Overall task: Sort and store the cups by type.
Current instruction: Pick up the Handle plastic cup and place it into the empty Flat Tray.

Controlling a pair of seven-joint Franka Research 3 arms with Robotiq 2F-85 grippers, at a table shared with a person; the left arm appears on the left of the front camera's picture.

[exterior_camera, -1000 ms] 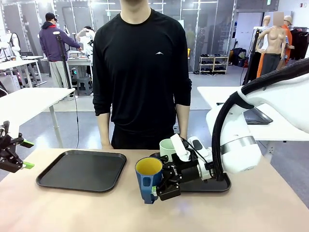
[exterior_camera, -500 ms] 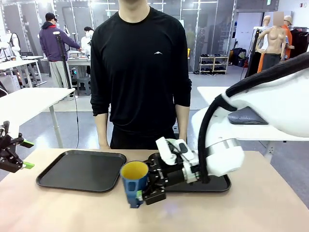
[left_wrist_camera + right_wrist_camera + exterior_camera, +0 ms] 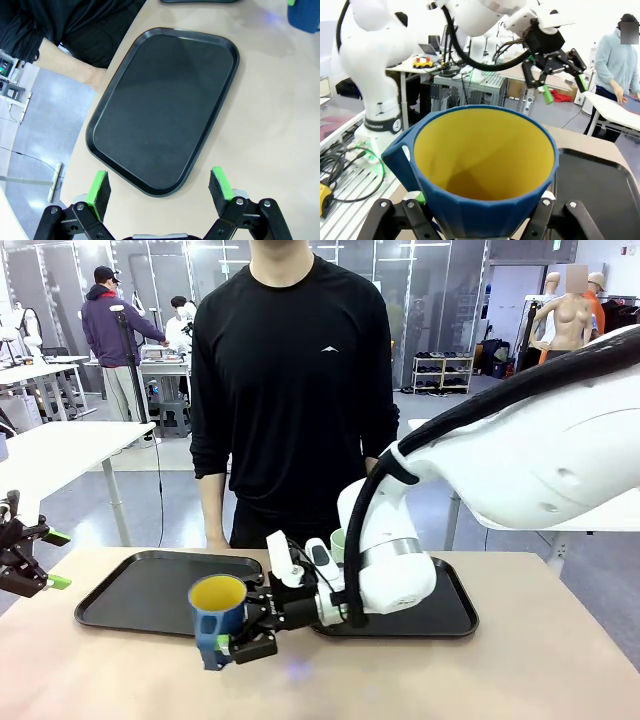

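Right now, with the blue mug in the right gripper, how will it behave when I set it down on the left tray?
The blue mug looks rigid: its wall keeps shape in the right gripper. It looks empty in the right wrist view, so probably light. It flares wider at the rim than lower down, so it may tip if released tilted onto the left tray.

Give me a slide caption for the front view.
Right gripper carries the blue mug toward the left tray as a person watches.

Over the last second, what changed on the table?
The right tool, shut on the blue mug, carried it toward the robot's left, from beside the right tray to the left tray's near corner. The left tool stayed open at the table's left edge; both trays unmoved.
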